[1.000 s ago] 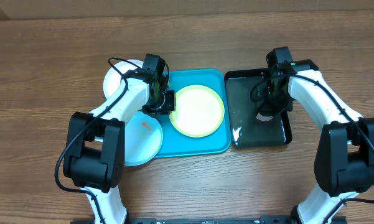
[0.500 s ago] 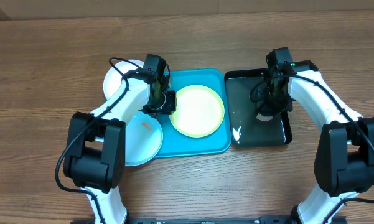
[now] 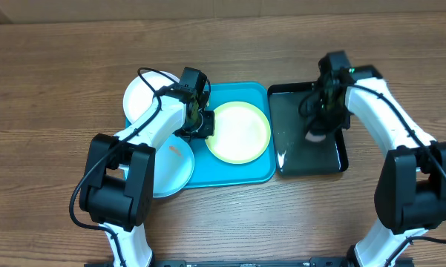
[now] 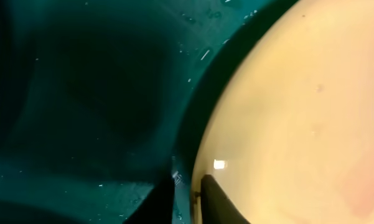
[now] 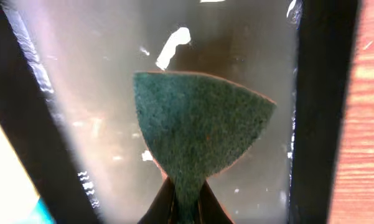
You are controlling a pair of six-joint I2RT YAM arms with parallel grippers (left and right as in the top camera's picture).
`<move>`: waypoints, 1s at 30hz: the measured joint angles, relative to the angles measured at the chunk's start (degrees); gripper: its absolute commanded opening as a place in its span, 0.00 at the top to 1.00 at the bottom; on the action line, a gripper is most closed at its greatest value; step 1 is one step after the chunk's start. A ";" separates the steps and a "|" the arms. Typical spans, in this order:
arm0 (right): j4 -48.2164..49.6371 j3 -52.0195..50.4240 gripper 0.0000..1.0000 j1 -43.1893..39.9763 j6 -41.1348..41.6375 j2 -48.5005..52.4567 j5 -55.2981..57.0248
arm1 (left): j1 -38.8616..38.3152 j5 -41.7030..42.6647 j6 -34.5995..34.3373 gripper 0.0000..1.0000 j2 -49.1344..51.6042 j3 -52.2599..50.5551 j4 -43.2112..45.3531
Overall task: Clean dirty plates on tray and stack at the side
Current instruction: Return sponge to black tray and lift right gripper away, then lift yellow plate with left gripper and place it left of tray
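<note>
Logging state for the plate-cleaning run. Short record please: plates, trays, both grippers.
tray: teal, centre
green plate: on tray
white plate: on tray, left part, far side
blue plate: on tray, left part, near side; orange smear
black tray: right of tray, glossy
left gripper: fingers straddle green plate's left rim; grip unclear
right gripper: shut on sponge, over black tray

Green sponge (image 5: pixel 199 137) over black tray (image 3: pixel 289 119), wooden table (image 3: pixel 59 59)
</note>
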 measured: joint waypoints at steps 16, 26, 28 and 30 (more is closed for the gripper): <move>-9.64 15.80 0.96 -8.63 0.48 0.00 -2.27 | 0.00 1.07 -0.79 0.96 -0.24 1.11 -4.42; -11.39 15.82 0.96 -18.64 1.29 0.00 -3.30 | -0.37 1.25 -0.79 0.96 -0.13 21.77 -19.28; -11.45 15.82 0.96 -19.82 1.33 0.00 -3.32 | -1.09 1.20 -0.79 0.96 -0.13 25.83 -19.91; -11.65 15.82 0.96 -20.92 1.33 0.00 -3.32 | -2.80 0.61 -0.79 0.96 -0.13 29.46 -19.67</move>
